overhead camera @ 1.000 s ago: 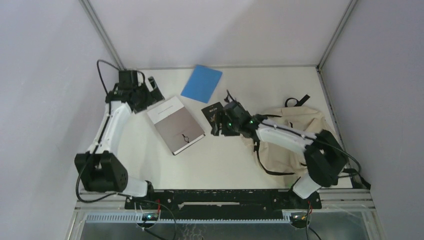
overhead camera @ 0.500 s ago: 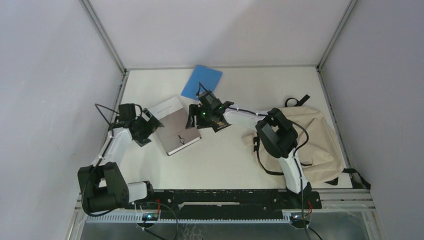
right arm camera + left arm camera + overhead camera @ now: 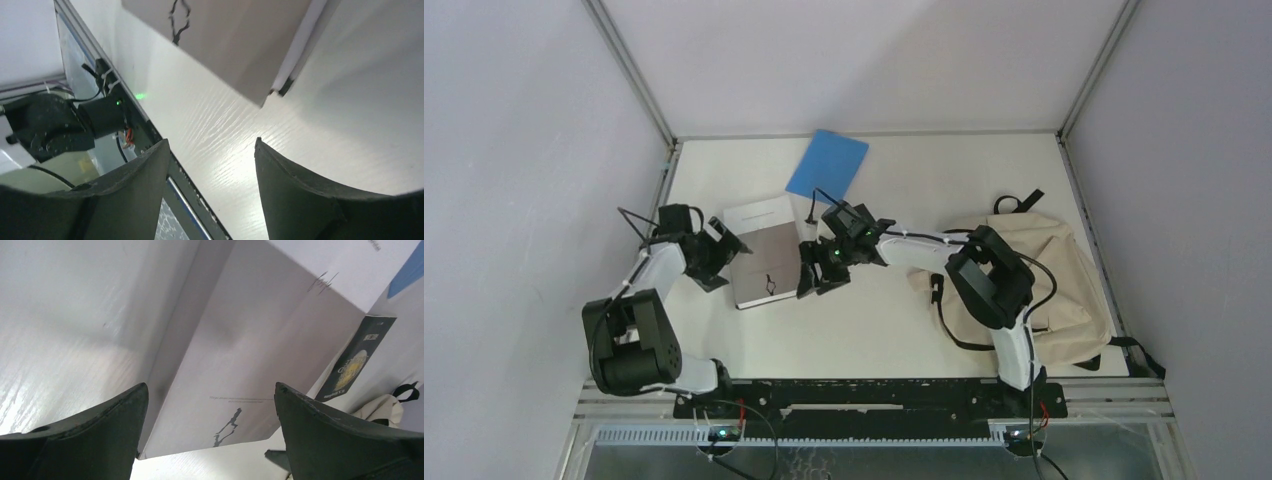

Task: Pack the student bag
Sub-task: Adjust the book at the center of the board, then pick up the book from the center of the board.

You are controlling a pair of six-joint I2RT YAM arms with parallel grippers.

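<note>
Now in hand: judged to be getting a hold on the grey book (image 3: 762,255), one claw at each side of it, so that it can go to the student bag (image 3: 1069,285).
Left claw (image 3: 724,255): spread wide and empty, low at the book's left edge; its wrist view shows the cover running between the two fingers.
Right claw (image 3: 809,272): parted, nothing between the fingers; its wrist view puts the book's corner (image 3: 265,97) just ahead of the tips, not yet between them.
Doing it well: likely one claw braces the flat book while the other works a finger under an edge; a thin cover on a smooth worktop (image 3: 894,320) may slide rather than lift, so the push should be level and slow.
Risk: the book could skate away from the fingers or turn under a one-sided push.
Student bag: lies slumped at the right end of the worktop, black straps trailing toward its near side.
Bag and claws: well apart from both claws, to their right; only the right arm's elbow hangs over its left part.
Bag mouth: cannot tell whether it is unzipped.
Waiting items: blue notebook (image 3: 827,165) at the far side; black booklet (image 3: 356,360) near the grey book.
</note>
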